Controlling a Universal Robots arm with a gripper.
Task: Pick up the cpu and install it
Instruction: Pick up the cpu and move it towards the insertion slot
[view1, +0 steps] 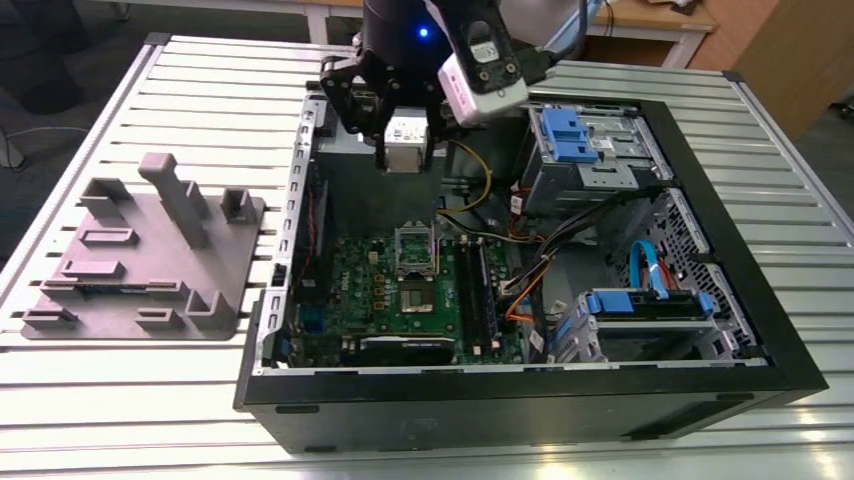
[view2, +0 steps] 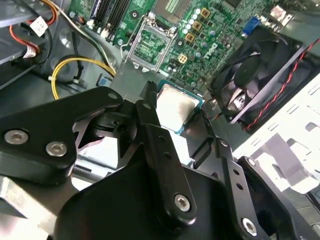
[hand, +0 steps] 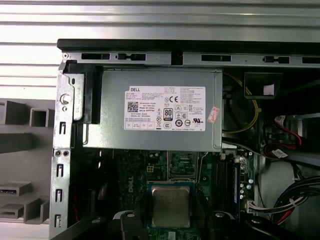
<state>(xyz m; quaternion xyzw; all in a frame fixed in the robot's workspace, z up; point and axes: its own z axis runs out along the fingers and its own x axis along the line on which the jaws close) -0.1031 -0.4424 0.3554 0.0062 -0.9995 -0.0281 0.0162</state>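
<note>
The cpu (hand: 171, 205), a small square chip with a silvery top and pale rim, sits between the black fingers (hand: 128, 220) of my gripper (hand: 171, 216), which is shut on it. In the second wrist view the cpu (view2: 176, 107) hangs above the green motherboard (view2: 220, 30), short of the bare socket (view2: 150, 44). In the exterior view my gripper (view1: 404, 150) hovers over the back part of the open computer case (view1: 747, 300), above and behind the socket (view1: 416, 298) with its raised metal frame (view1: 416, 243).
A grey moulded fixture plate (view1: 147, 250) lies on the slatted table at the exterior view's left. Inside the case are the grey power supply (hand: 150, 110), a black fan (view2: 260, 75), drive bays with blue clips (view1: 587, 140) and loose cables (view1: 534, 270).
</note>
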